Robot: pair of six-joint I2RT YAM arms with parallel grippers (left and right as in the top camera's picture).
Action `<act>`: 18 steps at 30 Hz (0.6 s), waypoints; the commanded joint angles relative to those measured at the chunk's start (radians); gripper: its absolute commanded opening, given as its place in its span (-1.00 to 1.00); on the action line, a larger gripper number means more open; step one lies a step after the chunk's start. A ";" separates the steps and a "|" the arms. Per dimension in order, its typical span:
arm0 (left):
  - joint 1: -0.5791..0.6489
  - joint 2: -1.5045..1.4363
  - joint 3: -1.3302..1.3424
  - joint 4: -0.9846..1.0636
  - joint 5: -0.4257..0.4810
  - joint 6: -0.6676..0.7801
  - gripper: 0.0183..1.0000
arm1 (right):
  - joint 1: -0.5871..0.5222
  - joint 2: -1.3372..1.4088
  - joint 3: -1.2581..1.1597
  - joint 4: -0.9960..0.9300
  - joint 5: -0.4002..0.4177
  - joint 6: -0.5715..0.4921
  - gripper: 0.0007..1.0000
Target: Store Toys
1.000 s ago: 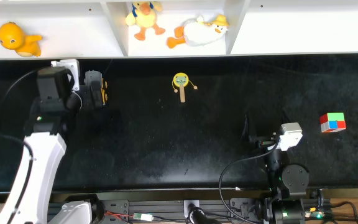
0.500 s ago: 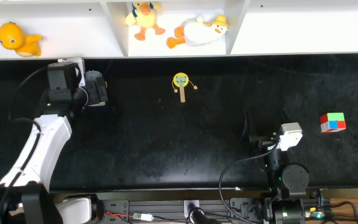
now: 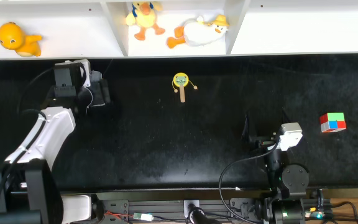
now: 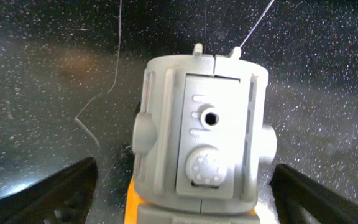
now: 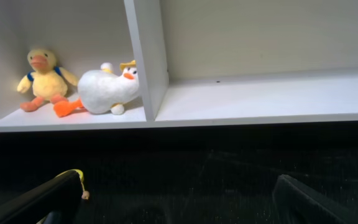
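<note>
Left arm (image 3: 45,130): smooth white shells between black joints.
Right arm (image 3: 284,177): stacked round black joints.
Right wrist camera box (image 3: 289,133): white and blocky.
Cable (image 3: 220,182): thin, black, looping beside the right arm's base.
Left fingers (image 4: 55,199): dark matte wedges.
Right fingers (image 5: 42,205): same dark wedges.

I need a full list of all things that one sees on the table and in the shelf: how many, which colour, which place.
orange rubber duck: 1, orange, left shelf compartment
yellow plush duck: 1, yellow, middle compartment
white plush duck: 1, white, orange feet, lying beside it
yellow rattle drum: 1, wooden handle, mid-table
multicoloured cube: 1, red, green, blue, table's right
grey plastic toy: 1, yellow base, at left gripper
white shelf: 1, behind table
black table: 1
left gripper: table's left
right gripper: open, facing shelf
</note>
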 commanded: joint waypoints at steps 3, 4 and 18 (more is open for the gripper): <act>-0.008 0.010 -0.005 0.027 0.024 -0.008 0.28 | 0.005 -0.008 -0.014 0.004 -0.004 0.003 0.99; -0.008 0.010 -0.005 0.027 0.024 -0.008 0.19 | 0.005 -0.008 -0.014 0.004 -0.004 0.003 0.99; -0.008 -0.107 -0.005 0.019 0.034 -0.007 -0.10 | 0.005 -0.008 -0.014 0.004 -0.004 0.003 0.99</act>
